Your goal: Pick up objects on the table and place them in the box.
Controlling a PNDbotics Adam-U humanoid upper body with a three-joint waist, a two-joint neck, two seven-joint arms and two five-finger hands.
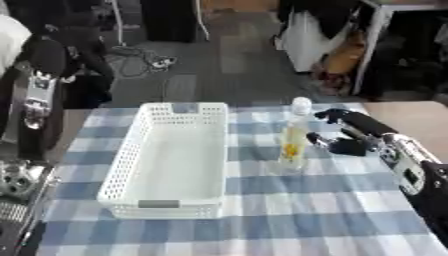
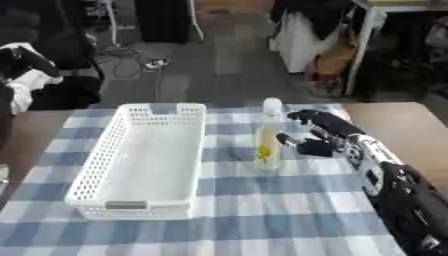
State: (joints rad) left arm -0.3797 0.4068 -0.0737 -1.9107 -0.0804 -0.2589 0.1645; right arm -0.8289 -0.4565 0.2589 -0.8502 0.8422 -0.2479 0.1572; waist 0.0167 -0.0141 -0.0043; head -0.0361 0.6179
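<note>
A white basket [image 1: 166,165] with holes in its walls sits on the bench [image 1: 289,225], which has a blue and white checked cloth on it. The basket is long and has nothing in it. It sits on the left part of the cloth.

Just to the right of the basket stands 1 clear bottle [image 1: 294,137]. It has a white cap and stands straight up. There is yellow stuff low inside it. The bottle is on the cloth, not in the basket.

The right robot hand [image 2: 319,135] comes in from the right side. It is black. Its fingers [image 2: 306,117] are spread apart and a bit bent, so the hand is open. The fingers reach toward the bottle and are right beside it, but I cannot tell if they touch it. The thumb sits lower, near the middle of the bottle.

The left robot hand can be seen at the left edge of the left eye view.
</note>
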